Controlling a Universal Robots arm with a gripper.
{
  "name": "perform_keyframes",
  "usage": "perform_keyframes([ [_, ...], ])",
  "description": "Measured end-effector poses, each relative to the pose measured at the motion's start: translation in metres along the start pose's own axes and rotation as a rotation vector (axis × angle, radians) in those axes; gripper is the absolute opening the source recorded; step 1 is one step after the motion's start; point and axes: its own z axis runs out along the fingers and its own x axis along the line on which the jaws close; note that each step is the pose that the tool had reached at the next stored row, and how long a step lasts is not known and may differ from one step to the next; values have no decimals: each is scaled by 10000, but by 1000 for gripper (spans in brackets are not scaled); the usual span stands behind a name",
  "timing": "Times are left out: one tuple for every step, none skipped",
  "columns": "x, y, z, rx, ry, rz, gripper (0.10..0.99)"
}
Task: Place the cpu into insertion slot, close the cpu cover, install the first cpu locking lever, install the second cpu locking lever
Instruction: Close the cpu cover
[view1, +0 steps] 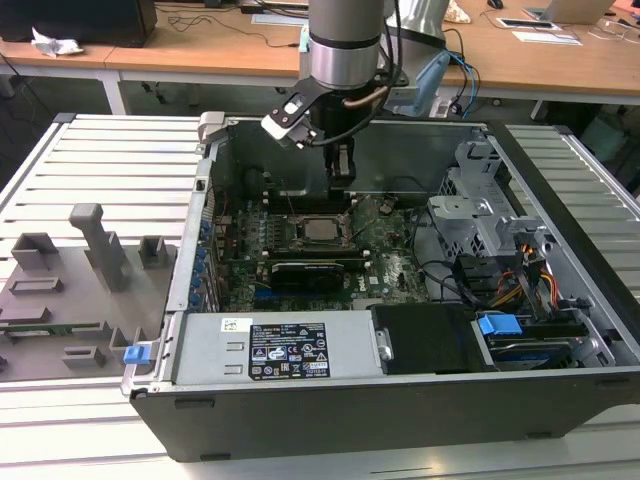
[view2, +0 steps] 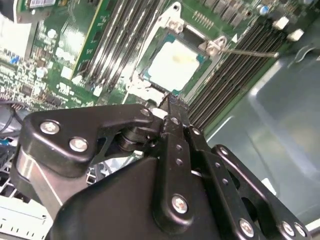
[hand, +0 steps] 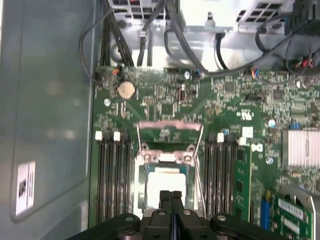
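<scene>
Ext. view: gripper (view1: 342, 185) hangs just above the socket (view1: 300, 236), inside the sheet-metal pc case (view1: 400, 425).
Second wrist view: fingers (view2: 175, 125) pressed together, nothing betw. them, tips over the socket's edge; prob. set to push, not grasp. The cpu (view2: 172, 67), a flat pale matte square, sits in the socket.
First wrist view: cpu cover (hand: 170, 124), a thin metal frame, stands raised at the socket's edge opposite the gripper.
</scene>
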Motion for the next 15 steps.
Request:
perform_keyframes([
  [-1,61,3,18,0,-1,106],
  [-2,95,5,29,0,0,106],
  [-3,136,7,40,1,0,106],
  [-5,222,12,60,1,1,106],
  [-7,312,17,76,2,1,106],
  [-7,360,20,78,1,0,106],
  [-7,375,23,79,1,0,106],
  [-7,390,31,88,4,1,106],
  [-9,408,51,97,2,0,106],
  [-9,423,65,98,2,0,106],
  [-10,457,71,100,0,1,106],
  [-11,501,74,100,1,2,106],
  [-11,528,76,101,3,1,106],
  [-11,549,77,101,3,-1,106],
  [-13,587,79,102,2,2,106],
])
